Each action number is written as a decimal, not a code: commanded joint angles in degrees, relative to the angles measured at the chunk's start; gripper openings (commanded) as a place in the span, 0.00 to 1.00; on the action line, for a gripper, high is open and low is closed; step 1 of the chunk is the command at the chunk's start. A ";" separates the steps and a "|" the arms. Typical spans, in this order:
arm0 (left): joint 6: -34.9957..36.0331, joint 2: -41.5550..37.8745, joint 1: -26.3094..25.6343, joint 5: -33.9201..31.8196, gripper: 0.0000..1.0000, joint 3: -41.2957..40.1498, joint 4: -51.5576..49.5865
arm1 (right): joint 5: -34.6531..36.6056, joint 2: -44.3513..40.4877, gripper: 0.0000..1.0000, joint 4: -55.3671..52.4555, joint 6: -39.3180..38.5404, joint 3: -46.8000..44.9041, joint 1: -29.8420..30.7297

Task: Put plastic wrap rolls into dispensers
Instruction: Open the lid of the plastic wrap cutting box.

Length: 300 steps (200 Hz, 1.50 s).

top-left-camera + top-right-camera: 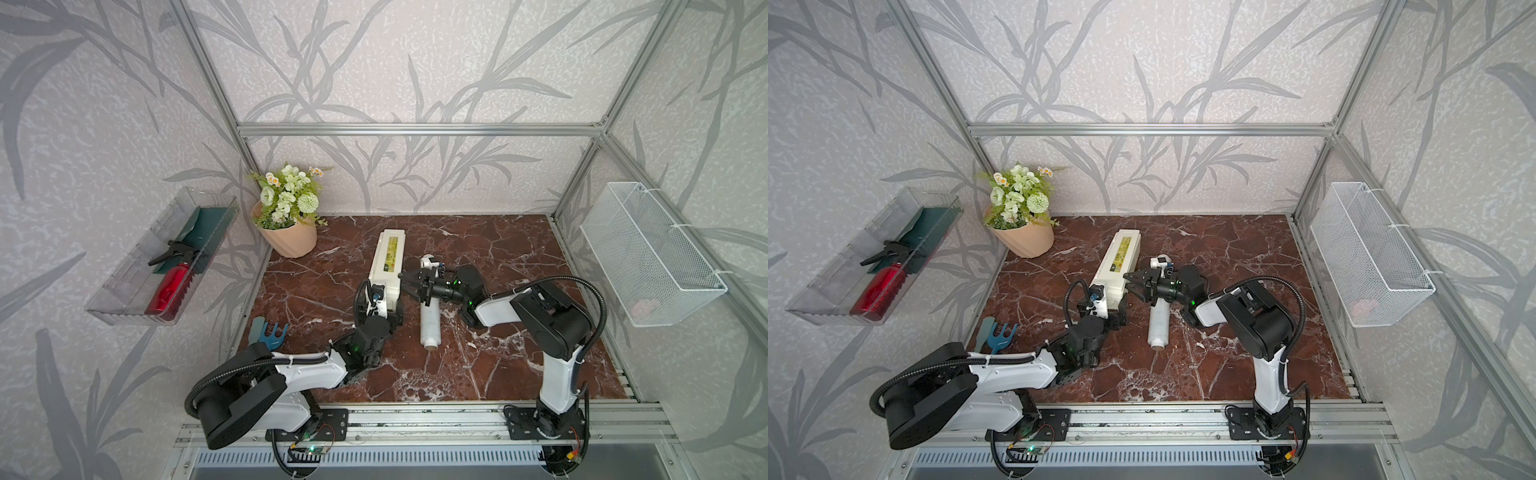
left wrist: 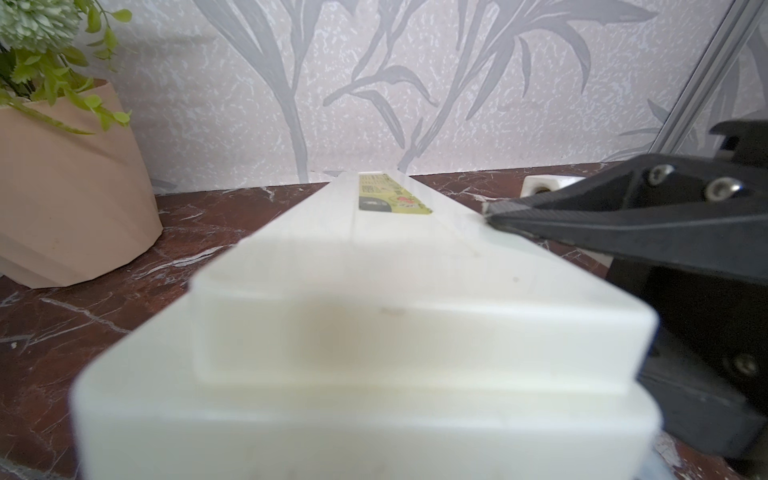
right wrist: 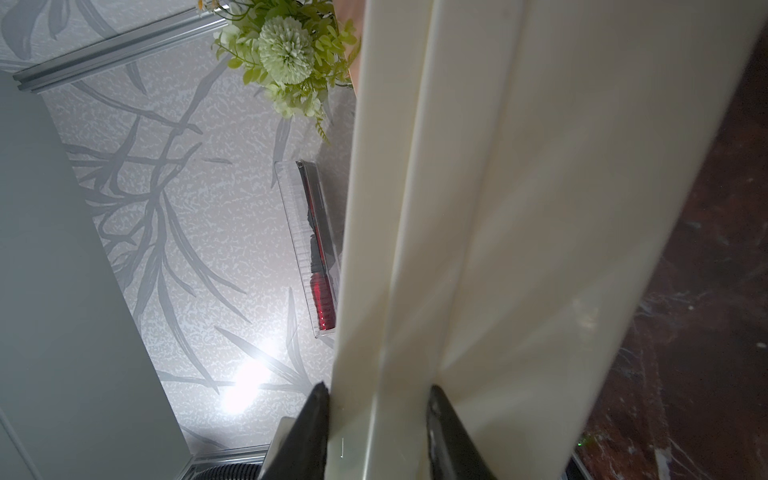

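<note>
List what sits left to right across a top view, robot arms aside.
In order: tray, pot, dispenser, roll, basket. The rake overlaps the pot's span, so it is skipped.

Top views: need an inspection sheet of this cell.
Surface: marble tabletop, no spills seen.
Job's things: dispenser, lid shut; plastic wrap roll lying beside it, apart, not loaded.
Clutter: flower pot, blue hand rake.
Grippers: left gripper clamps dispenser's near end; right gripper pinches its lid edge.
Cables: black conduits along both arms, no snag seen.
Surroundings: clear wall tray holding red bottle; mesh basket.
</note>
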 commanded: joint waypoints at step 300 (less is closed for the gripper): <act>4.19 13.46 -1.27 4.07 0.00 -3.11 16.41 | 0.27 -7.16 0.38 5.63 -5.32 -3.37 -1.74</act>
